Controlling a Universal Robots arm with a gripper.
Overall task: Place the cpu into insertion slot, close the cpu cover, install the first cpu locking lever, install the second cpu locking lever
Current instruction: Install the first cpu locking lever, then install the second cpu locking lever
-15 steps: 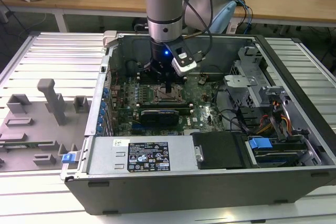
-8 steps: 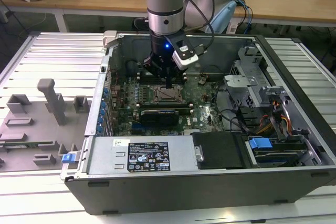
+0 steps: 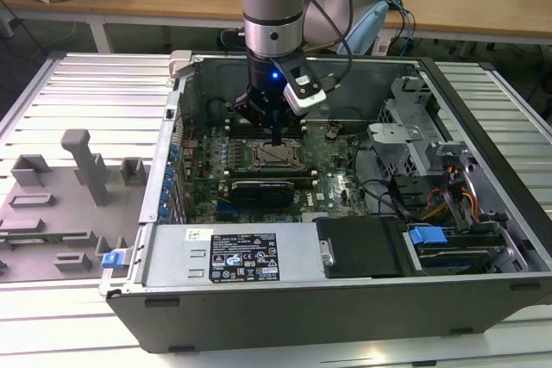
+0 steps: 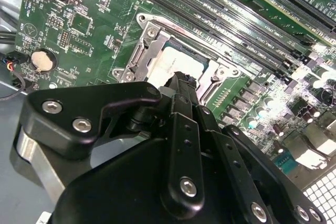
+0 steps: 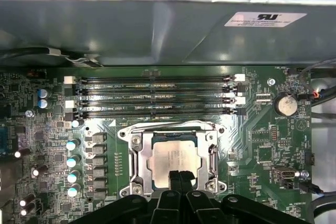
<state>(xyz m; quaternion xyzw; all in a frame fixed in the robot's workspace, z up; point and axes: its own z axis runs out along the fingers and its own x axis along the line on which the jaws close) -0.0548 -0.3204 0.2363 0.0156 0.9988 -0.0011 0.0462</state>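
In the first wrist view the cpu (image 5: 172, 157) lies flat in the insertion slot (image 5: 135, 162), with the cpu cover (image 5: 212, 157) down around it as a silver frame; the pincer (image 5: 180, 178) has its fingertips pressed together, gripping nothing, over the cpu's edge farthest from the memory slots (image 5: 157, 95). The second wrist view shows the pincer (image 4: 181, 80) from behind, its dark linkage hiding part of the cpu. The exterior view shows the arm (image 3: 272, 6) standing over the motherboard (image 3: 332, 165) inside the open computer case (image 3: 285, 299).
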